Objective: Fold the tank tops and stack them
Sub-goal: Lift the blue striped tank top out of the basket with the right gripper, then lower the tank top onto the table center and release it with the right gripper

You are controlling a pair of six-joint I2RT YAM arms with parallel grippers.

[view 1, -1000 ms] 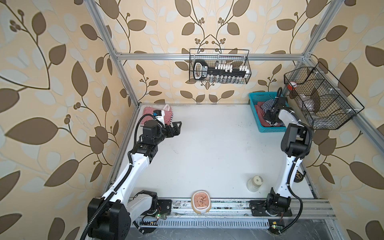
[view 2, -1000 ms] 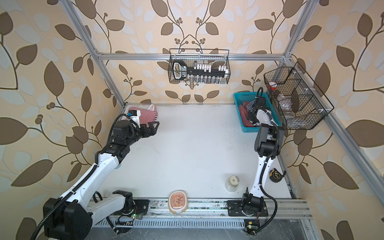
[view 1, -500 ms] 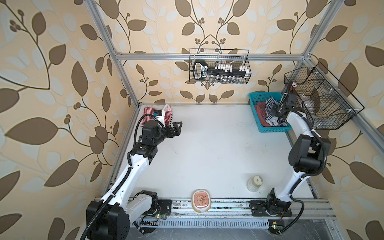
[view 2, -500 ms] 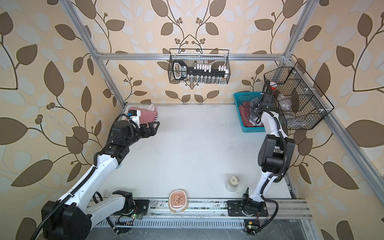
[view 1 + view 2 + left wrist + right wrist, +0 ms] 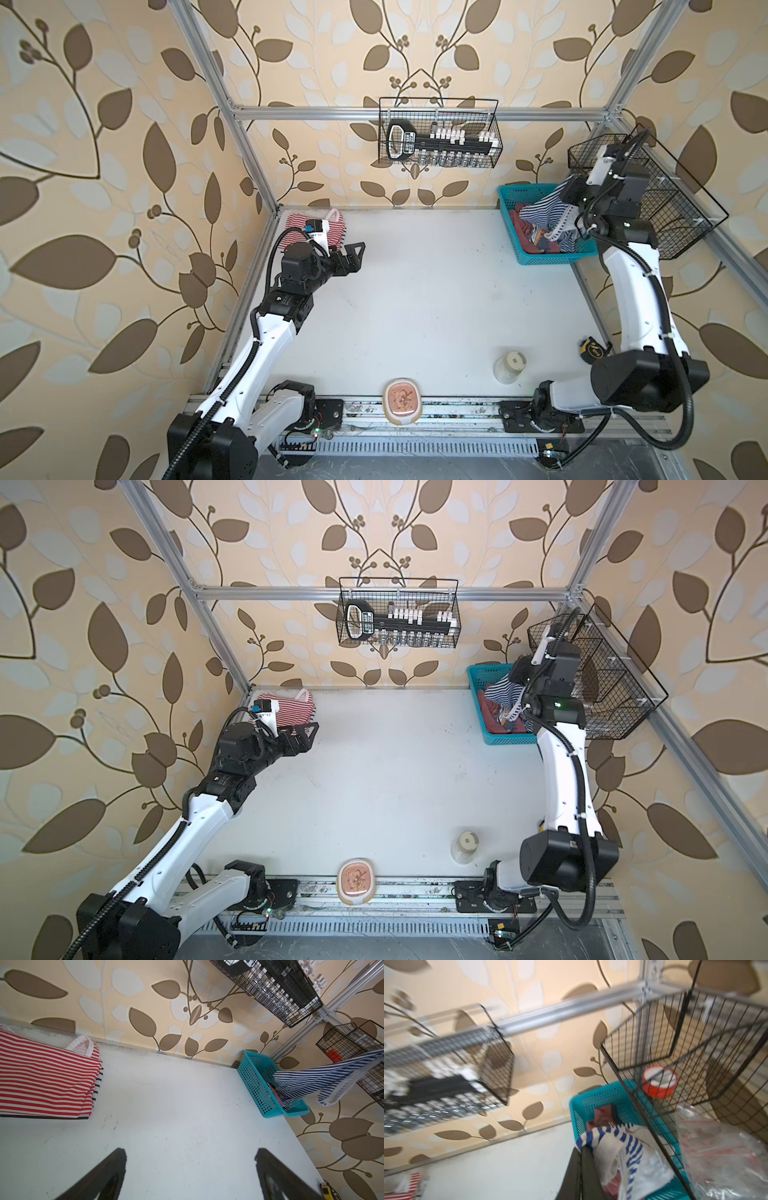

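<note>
Down in the teal perforated plastic basket (image 5: 508, 208) at the right of the frame a second ago, the right tool (image 5: 570, 194) is now lifting the soft navy-and-white striped tank top (image 5: 542, 212) out, pinching it. It is probably heading for folding. The left tool (image 5: 353, 254) is hovering, spread wide, beside the folded red-and-white striped top (image 5: 41, 1080), left of centre.

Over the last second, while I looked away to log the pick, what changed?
The right gripper, shut on the navy-striped tank top, rose out of the teal basket, drawing the top up; its lower part still trails inside. Unchanged: left gripper open beside the folded red-striped tank top; dusty red top in the basket.
</note>
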